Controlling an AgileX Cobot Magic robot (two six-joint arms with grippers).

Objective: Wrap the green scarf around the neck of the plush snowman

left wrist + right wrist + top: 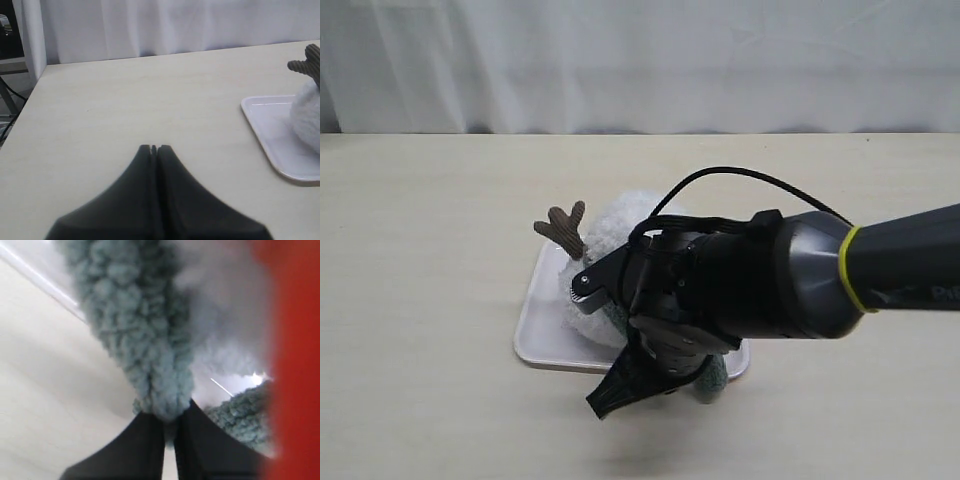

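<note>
The scarf (145, 340) is grey-green, the snowman (620, 215) white, its nose (295, 365) orange.

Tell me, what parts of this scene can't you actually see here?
Exterior view: the right arm covers the face and neck of the plush snowman, and most of the green scarf.
Right wrist view: an orange blur near the shut right pincer is too close to identify.
Left wrist view: the picture's edge cuts off the snowman; no scarf shows.
</note>
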